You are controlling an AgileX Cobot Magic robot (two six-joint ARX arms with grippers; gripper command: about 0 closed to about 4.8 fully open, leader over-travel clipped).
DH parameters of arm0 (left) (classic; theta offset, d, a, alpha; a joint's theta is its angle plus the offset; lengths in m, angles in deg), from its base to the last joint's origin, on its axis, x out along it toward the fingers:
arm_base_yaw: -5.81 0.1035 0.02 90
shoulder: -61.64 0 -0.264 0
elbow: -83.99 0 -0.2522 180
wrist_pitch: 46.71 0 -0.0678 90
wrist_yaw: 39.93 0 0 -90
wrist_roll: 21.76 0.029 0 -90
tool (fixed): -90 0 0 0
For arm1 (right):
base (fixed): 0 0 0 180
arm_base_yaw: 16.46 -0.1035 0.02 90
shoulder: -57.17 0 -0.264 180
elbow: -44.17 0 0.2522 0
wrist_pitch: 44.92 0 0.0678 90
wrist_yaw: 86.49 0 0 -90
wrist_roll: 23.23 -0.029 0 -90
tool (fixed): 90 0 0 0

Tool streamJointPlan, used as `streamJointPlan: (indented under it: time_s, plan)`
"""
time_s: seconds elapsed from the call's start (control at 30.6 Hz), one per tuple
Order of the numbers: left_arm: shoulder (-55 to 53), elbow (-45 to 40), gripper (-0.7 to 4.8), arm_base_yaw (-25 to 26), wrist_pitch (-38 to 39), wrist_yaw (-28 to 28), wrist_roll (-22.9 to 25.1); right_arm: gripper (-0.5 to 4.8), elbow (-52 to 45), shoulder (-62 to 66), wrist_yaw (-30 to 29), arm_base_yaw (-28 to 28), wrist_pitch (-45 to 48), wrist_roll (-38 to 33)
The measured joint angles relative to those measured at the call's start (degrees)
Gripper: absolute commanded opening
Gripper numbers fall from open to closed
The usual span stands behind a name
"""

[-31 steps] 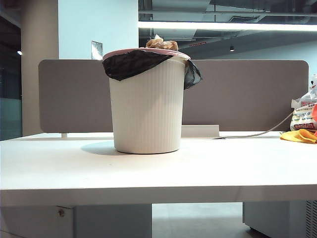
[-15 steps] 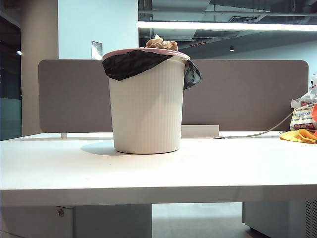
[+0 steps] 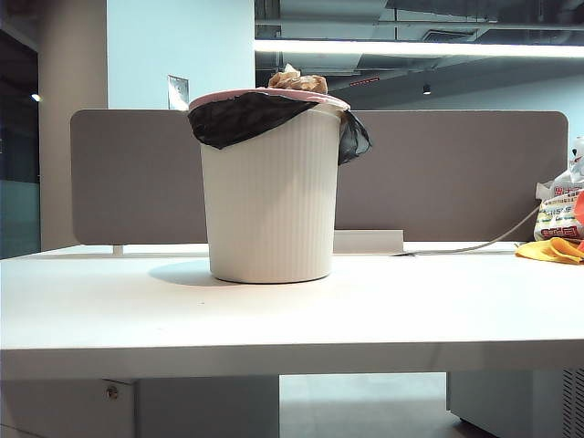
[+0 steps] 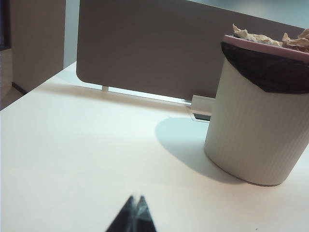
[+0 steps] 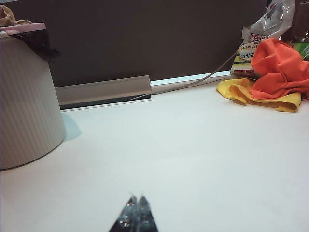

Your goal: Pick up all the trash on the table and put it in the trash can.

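Plainly nothing on the table shifts across the last second: the table point(image 3: 292, 310) stays bare of paper, the trash can point(image 3: 271, 187) holds the trash point(image 3: 298, 81), and left gripper point(image 4: 136, 212) and right gripper point(image 5: 136, 212), both clenched empty, hover short of it; the job looks finished.

The table point(image 3: 292, 310) is showing a smooth, matt white top. The trash can point(image 3: 272, 196) is looking like cream plastic, ribbed up and down, with a thin black plastic liner point(image 3: 239, 117) sagging over its rim. Wrinkly tan paper, the trash point(image 3: 297, 80), is poking out. An orange cloth point(image 5: 280, 67) is lying crumpled, soft and matt.
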Motion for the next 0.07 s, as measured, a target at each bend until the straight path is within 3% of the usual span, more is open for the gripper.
streamJointPlan:
  time_s: [0.07]
  plan:
    - [0.0, 0.0, -0.05, 0.0, 0.0, 0.0, 0.0, 0.0, 0.0, 0.0, 0.0, 0.0, 0.0, 0.0]
